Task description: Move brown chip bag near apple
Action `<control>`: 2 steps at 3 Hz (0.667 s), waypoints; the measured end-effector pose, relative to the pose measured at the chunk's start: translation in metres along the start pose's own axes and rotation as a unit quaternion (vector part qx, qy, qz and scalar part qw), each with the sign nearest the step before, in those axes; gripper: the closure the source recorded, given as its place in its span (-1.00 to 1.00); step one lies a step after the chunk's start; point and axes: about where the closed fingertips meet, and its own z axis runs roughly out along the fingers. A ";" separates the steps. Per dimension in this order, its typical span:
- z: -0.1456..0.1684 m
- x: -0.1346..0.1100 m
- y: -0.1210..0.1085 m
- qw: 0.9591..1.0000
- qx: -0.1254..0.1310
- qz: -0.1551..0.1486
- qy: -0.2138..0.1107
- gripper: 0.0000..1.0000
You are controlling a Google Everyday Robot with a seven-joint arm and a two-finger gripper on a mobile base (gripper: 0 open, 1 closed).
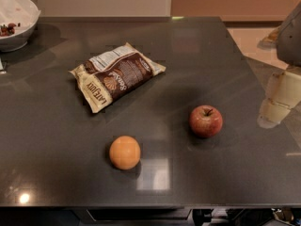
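Orange round fruit (pixel 124 152) is nearest the camera, front centre of the dark tabletop (pixel 56 173). Apple (pixel 206 121) sits right of it and slightly farther back, stem up, apart from the orange.

Brown chip bag (pixel 116 75) lies flat, farther back and left of centre, well apart from the apple. Its long axis runs diagonally from front-left to back-right, with the back-right corner pointing roughly toward the apple's side of the tabletop.

Gripper (pixel 276 101) is at the far right edge of the view, pale segmented part over the tabletop's right border, partly cut off. It is open; it holds nothing visible.

Key relation: the bag lies well left of the gripper and somewhat farther back, with the apple roughly between the two. There is only one arm. Judgement: the reach has to pass over or behind the apple to get to the bag, then the bag goes front-right. Task not started, bag untouched.

Counts: one chip bag, one apple, one orange fruit, one white bowl (pixel 14 25) at the back-left corner, partly out of view.
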 end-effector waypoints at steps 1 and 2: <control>0.000 -0.002 -0.001 1.000 0.001 -0.001 -0.001 -1.00; 0.006 -0.016 -0.018 1.000 -0.002 -0.007 -0.011 -1.00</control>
